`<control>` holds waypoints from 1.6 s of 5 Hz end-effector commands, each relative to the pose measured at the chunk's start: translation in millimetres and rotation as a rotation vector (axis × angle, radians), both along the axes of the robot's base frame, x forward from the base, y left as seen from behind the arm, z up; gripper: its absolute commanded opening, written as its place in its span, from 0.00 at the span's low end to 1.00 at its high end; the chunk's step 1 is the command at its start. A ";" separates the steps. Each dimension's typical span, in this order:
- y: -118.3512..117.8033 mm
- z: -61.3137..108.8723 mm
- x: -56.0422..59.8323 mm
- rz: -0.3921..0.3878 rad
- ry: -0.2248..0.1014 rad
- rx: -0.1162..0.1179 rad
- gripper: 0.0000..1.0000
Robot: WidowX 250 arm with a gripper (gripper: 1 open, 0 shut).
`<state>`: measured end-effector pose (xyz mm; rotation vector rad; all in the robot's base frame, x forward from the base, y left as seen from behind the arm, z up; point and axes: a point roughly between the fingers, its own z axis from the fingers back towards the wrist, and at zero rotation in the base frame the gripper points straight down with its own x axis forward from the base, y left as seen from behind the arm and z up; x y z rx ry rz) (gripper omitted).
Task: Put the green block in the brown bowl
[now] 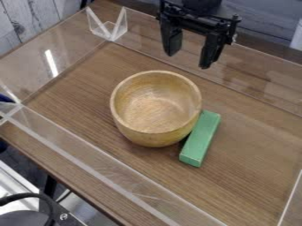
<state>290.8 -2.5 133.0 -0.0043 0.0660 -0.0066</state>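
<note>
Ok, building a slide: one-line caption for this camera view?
Open gripper hangs above a wooden table; green block lies beside the empty brown bowl.

lighting is bright, even and diffuse, apparently from overhead. white glare streaks sit on the clear wall (53, 62) at left and along its front edge. the brown bowl (157, 108) casts a soft, short shadow on the wooden table (253, 154) toward the lower left; its inside is lit evenly. the green block (200, 138) reads saturated, with a thin shadow along its side. the picture is low in resolution and slightly soft throughout; the gripper (193, 46) is dark, with little detail.
</note>
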 end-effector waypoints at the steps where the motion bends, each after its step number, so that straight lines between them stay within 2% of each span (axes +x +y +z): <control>1: -8.3 -5.4 -5.9 -0.033 0.010 -0.002 1.00; 3: -41.2 -23.3 -17.0 -0.030 -0.010 0.049 1.00; 4: -51.0 -27.8 -15.7 -0.033 -0.022 0.043 1.00; 5: -51.1 -30.3 -12.8 -0.026 -0.022 0.039 1.00; 7: -56.0 -52.2 -14.7 -0.062 0.043 0.053 1.00; 8: -59.8 -60.2 -19.9 -0.054 0.019 0.027 1.00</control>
